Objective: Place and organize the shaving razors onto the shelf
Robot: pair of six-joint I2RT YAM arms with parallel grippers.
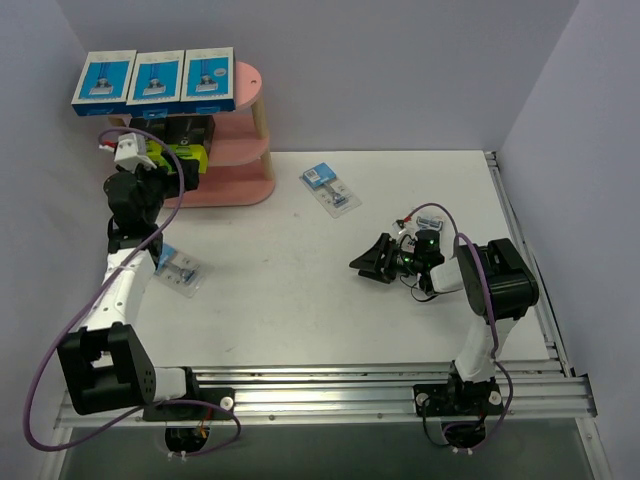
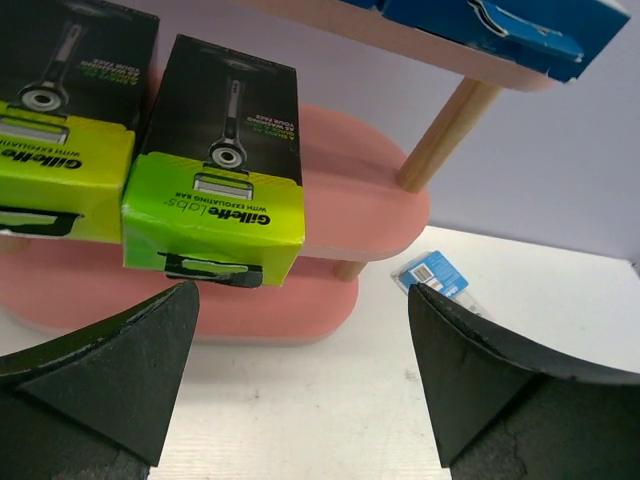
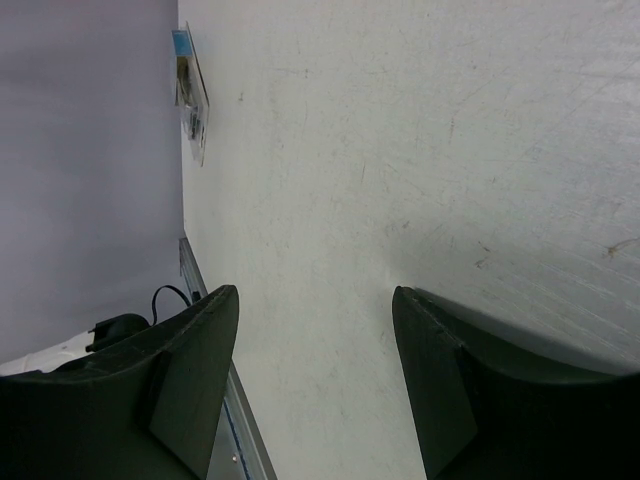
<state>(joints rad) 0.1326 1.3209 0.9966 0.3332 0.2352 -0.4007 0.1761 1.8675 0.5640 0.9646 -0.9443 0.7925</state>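
Note:
The pink shelf (image 1: pixel 240 150) stands at the back left. Three blue-and-white razor boxes (image 1: pixel 155 78) lie in a row on its top board. Two black boxes with lime-green ends (image 2: pixel 215 170) lean side by side on the middle board (image 2: pixel 365 185). My left gripper (image 1: pixel 178 172) hangs open just in front of them, its fingertips (image 2: pixel 170 320) apart from the boxes and nothing between them. Clear blister packs lie on the table: one (image 1: pixel 330 187) right of the shelf, one (image 1: pixel 178 265) under my left arm, one (image 1: pixel 430 220) by my right arm. My right gripper (image 1: pixel 368 258) is open and empty, low over the table.
Purple walls close in the table on the left, back and right. An aluminium rail (image 1: pixel 380 385) runs along the near edge, with both arm bases on it. A purple cable (image 1: pixel 60 340) loops beside my left arm.

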